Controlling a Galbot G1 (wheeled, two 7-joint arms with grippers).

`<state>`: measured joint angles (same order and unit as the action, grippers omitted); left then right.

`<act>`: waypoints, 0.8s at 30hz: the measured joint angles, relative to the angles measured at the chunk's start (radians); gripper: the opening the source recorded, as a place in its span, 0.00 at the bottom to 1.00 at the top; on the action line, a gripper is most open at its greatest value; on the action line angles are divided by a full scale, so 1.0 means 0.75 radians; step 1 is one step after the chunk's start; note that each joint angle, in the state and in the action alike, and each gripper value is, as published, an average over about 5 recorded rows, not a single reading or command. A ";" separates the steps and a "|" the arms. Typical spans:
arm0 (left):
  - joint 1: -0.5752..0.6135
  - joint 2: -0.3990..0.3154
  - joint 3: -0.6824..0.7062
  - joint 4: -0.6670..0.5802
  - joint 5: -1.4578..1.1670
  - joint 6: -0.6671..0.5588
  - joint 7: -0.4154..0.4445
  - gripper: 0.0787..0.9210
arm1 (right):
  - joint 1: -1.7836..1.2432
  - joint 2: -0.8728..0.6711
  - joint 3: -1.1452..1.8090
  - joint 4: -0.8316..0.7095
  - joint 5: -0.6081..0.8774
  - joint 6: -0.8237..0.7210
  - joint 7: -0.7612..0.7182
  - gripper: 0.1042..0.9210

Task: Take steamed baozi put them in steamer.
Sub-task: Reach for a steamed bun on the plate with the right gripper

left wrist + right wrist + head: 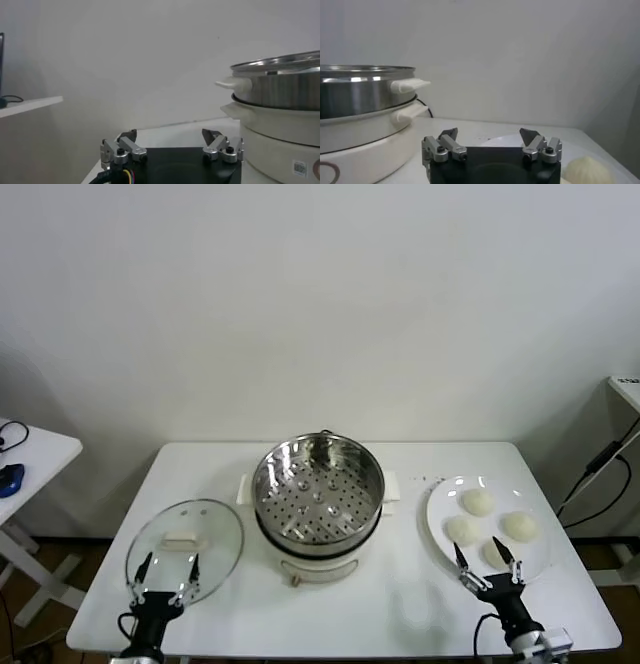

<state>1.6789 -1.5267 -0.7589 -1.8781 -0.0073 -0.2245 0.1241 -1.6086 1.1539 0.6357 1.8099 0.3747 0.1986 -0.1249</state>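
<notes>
Here the steamed baozi (482, 524) lie just beyond the open right pincer (488, 565).

Four cream-white steamed baozi (480, 502) sat clustered on a plate near the table's right edge. The steel steamer (318, 496) stood uncovered and empty at the table's centre.

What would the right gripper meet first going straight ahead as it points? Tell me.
Probably the wall behind the table: the open right gripper points level, high enough to pass over the steamed baozi.
</notes>
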 measured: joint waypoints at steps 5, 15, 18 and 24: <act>-0.001 0.000 0.004 -0.003 0.003 -0.004 -0.001 0.88 | 0.029 -0.045 0.017 0.006 -0.015 -0.028 -0.028 0.88; -0.019 0.027 0.034 -0.012 0.022 -0.036 -0.024 0.88 | 0.205 -0.357 -0.002 -0.090 -0.061 -0.135 -0.242 0.88; -0.027 0.032 0.042 -0.007 0.033 -0.038 -0.029 0.88 | 0.299 -0.475 -0.052 -0.157 -0.074 -0.143 -0.336 0.88; -0.035 0.034 0.050 0.008 0.044 -0.041 -0.035 0.88 | 0.592 -0.689 -0.259 -0.349 -0.121 -0.109 -0.600 0.88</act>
<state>1.6528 -1.5015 -0.7213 -1.8725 0.0260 -0.2554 0.0982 -1.1649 0.6372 0.4417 1.5480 0.2839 0.1172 -0.5753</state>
